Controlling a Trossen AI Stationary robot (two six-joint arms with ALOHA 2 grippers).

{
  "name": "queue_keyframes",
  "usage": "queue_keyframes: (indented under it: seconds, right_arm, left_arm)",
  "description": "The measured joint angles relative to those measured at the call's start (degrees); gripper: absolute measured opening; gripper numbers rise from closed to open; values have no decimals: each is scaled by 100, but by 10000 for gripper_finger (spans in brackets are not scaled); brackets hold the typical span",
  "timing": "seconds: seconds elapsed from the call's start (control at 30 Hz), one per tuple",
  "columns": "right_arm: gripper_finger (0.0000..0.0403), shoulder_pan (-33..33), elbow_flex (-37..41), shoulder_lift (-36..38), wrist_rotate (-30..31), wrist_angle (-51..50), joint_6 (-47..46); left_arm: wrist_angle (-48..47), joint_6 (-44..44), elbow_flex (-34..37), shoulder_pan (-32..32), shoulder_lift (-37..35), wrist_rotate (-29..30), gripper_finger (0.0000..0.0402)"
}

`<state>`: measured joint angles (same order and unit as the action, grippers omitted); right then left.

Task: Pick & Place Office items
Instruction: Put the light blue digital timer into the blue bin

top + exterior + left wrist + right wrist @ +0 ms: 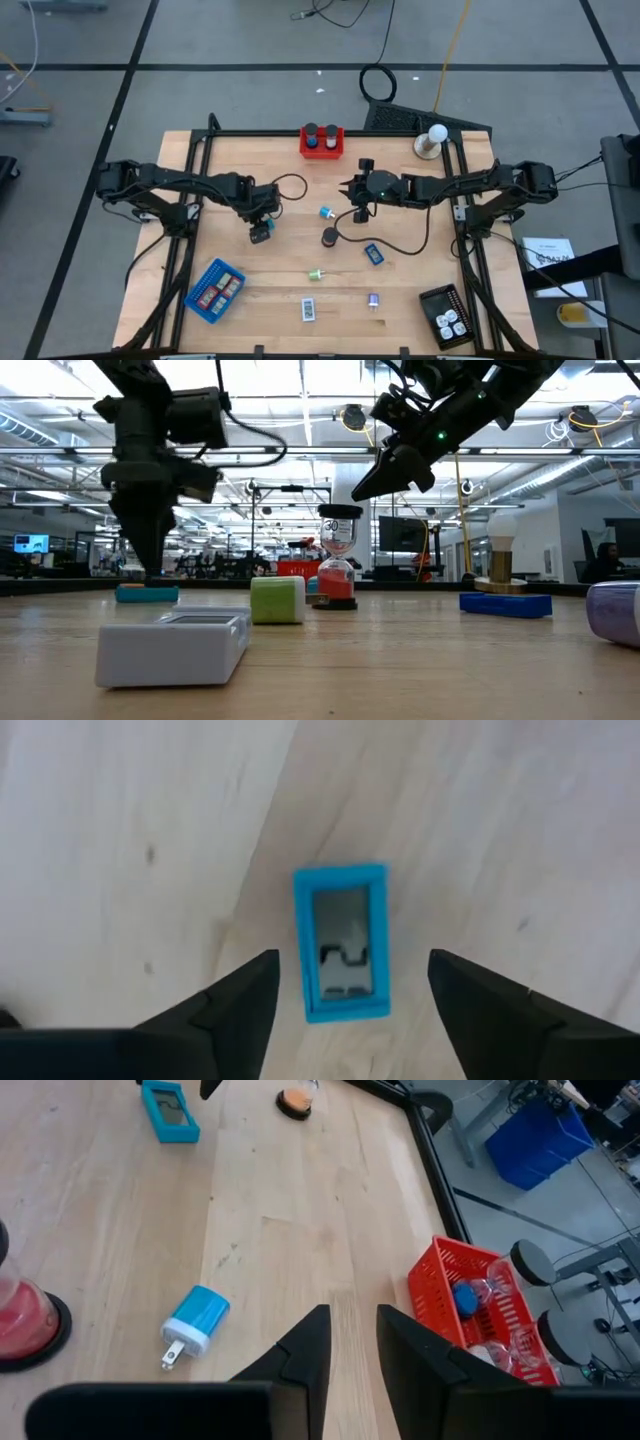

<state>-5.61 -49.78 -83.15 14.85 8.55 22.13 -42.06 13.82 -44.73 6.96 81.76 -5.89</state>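
The left gripper (345, 982) hangs wide open straddling a teal rectangular block (341, 942) on the table (420, 290), gripping nothing; the right gripper (352, 1342), nearly closed and empty, hovers mid-table.

Small office items lie scattered across the frame's centre: a teal rectangular block (341, 942) flat at centre-left, a blue-and-white plug (326, 212), a blue block (373, 253), a green cube (316, 274), a purple piece (373, 300), and a white-labelled rectangle (309, 309) lowest.

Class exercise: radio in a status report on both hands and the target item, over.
Left hand open, poised over teal rectangular block. Right hand nearly closed, idle mid-table above the wood. Nothing blocking.
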Motion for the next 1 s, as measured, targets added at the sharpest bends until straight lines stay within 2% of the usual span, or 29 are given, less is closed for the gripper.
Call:
queue_keyframes:
  seconds: [0.2, 0.33, 0.43, 0.8, 1.0]
  right_arm:
    - [75, 0, 0, 0, 0, 7, 0]
    - [75, 0, 0, 0, 0, 14, 0]
    - [75, 0, 0, 0, 0, 18, 1]
    - [75, 0, 0, 0, -6, 14, 2]
    - [75, 0, 0, 0, -12, 18, 2]
  left_arm:
    - [688, 436, 467, -63, 1, 54, 271]
    - [1127, 446, 602, -137, 2, 550, 271]
    - [1191, 444, 603, -136, 8, 648, 267]
    - [1231, 444, 583, -149, 463, 569, 219]
    - [1187, 631, 586, -85, 420, 278, 154]
